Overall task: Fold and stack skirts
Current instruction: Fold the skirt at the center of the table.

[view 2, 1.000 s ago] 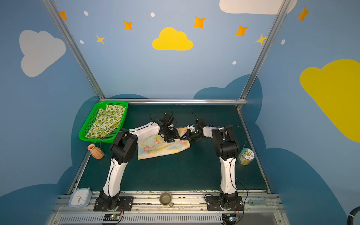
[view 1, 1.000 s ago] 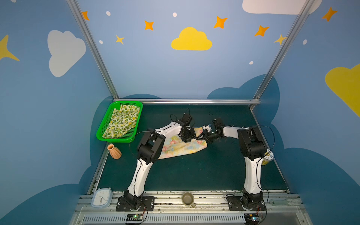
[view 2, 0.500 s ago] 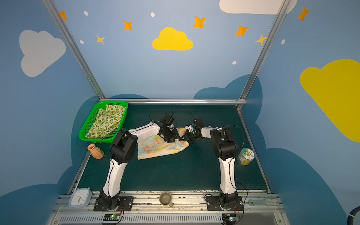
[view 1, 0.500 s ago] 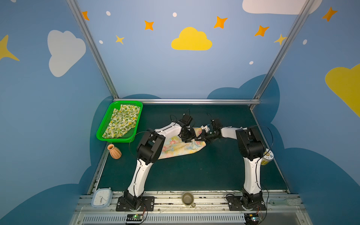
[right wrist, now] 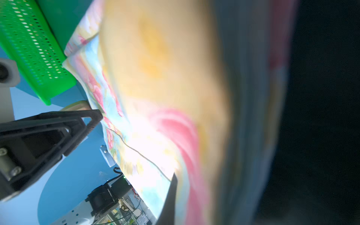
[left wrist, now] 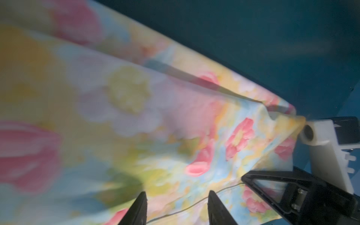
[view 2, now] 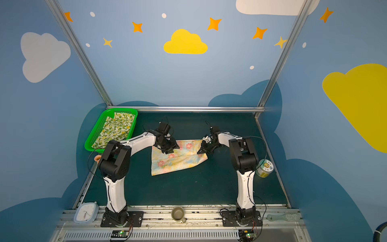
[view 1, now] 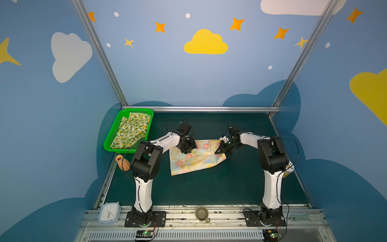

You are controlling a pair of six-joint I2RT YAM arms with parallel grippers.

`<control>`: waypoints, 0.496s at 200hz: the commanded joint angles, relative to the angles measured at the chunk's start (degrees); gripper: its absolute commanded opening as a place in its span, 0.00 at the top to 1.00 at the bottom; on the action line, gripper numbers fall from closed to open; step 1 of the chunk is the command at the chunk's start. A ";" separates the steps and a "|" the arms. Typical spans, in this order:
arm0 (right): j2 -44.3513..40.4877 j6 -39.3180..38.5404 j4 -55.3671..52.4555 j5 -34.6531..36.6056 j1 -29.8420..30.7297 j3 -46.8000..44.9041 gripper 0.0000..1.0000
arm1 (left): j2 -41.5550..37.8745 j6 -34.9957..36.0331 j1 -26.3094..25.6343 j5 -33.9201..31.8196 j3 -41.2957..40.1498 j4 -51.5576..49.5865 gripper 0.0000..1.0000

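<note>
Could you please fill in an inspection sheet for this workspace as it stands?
Surface: dark green mat, no spills seen.
Job's things: floral skirt spread on the mat; lemon skirt in the basket.
Clutter: vase beside the basket; clock and mug on the front rail; can at the mat's right edge.
Grippers: left gripper open over the floral skirt; right gripper shut on its corner.
Cables: a black cable loops off each arm.
Surroundings: blue walls with clouds and stars; metal frame.

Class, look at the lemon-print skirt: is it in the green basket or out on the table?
In the basket. In both top views the lemon-print skirt lies within the raised walls of the green basket.
</note>
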 commanded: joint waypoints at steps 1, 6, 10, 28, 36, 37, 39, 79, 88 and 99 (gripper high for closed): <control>-3.81 -4.47 -10.61 6.12 -0.38 2.82 1.00 | -3.22 0.85 1.24 -1.07 -4.44 0.14 0.49; -4.17 -4.88 -11.58 6.84 -0.48 3.29 1.00 | -4.01 0.86 1.49 -1.07 -5.62 0.35 0.49; -4.44 -5.19 -12.36 7.44 -0.47 3.66 1.00 | -4.58 0.87 1.66 -1.01 -6.59 0.52 0.49; -5.58 -6.55 -15.75 10.14 -0.47 5.62 1.00 | -7.11 0.66 2.24 -0.97 -10.37 1.33 0.49; -6.01 -7.01 -17.05 11.27 -0.42 6.41 1.00 | -8.11 0.40 2.28 -0.92 -11.89 1.83 0.49; -6.01 -7.01 -17.05 11.27 -0.42 6.41 1.00 | -8.25 0.34 2.25 -0.91 -12.03 1.94 0.49; -6.14 -7.12 -17.40 11.54 -0.45 6.61 1.00 | -8.47 0.27 2.23 -0.86 -12.46 2.13 0.49; -7.76 -9.19 -22.12 15.51 -0.13 10.29 1.00 | -12.77 -2.40 2.14 -0.48 -19.10 6.56 0.48; -8.04 -9.52 -22.77 16.35 -0.03 10.78 1.00 | -13.43 -3.04 1.90 -0.38 -20.08 7.40 0.48; -8.25 -9.97 -23.39 17.27 0.15 11.41 1.00 | -14.19 -3.69 1.42 -0.51 -20.96 8.20 0.48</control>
